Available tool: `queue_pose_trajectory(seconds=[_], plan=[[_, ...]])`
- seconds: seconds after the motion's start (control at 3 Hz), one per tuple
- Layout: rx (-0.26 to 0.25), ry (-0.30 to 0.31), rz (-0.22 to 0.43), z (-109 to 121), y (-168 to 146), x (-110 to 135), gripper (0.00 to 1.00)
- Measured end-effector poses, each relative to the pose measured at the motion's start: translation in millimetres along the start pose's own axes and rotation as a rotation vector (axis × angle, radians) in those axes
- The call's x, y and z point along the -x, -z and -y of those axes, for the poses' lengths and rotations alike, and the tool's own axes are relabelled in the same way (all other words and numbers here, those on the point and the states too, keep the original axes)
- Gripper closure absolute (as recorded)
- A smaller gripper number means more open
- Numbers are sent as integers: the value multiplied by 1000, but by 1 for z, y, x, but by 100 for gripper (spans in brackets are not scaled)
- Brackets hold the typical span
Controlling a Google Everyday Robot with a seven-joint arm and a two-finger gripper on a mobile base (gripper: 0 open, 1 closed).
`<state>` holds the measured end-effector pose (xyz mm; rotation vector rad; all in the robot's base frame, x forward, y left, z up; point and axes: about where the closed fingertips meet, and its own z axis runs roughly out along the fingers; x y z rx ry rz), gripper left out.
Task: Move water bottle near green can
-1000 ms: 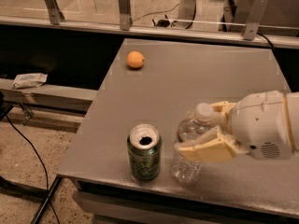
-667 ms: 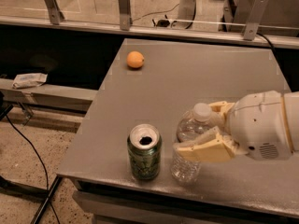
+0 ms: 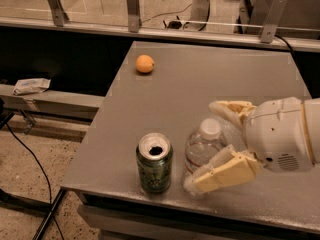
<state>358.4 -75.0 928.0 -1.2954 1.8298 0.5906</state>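
Observation:
The water bottle (image 3: 201, 149), clear with a white cap, stands upright near the table's front edge. The green can (image 3: 155, 163) stands just left of it, a small gap apart, with its silver top open. My gripper (image 3: 202, 145) reaches in from the right and straddles the bottle. One pale finger (image 3: 231, 109) is behind the bottle with a gap to it. The other finger (image 3: 220, 171) lies low across the front of the bottle's base. The fingers are spread apart, open around the bottle. The bottle's label is hidden.
An orange (image 3: 145, 64) lies at the far left of the grey table (image 3: 200, 74). A rail with metal posts (image 3: 132, 6) runs behind the table. A white packet (image 3: 31, 86) lies on a low ledge at the left. Cables trail on the floor.
The gripper's fingers have spread wider around the bottle, the near finger dropping toward its base. The bottle's top has shifted a little left and toward the front; the can stays in place.

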Motion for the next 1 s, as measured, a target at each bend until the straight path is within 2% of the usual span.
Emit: queue_pose_trajectory(seconds=[0.33, 0.67, 1.0], plan=[[-29, -17, 57, 8, 16, 2, 0], [-112, -44, 158, 32, 58, 1, 0], [-119, -42, 167, 33, 62, 4, 0]])
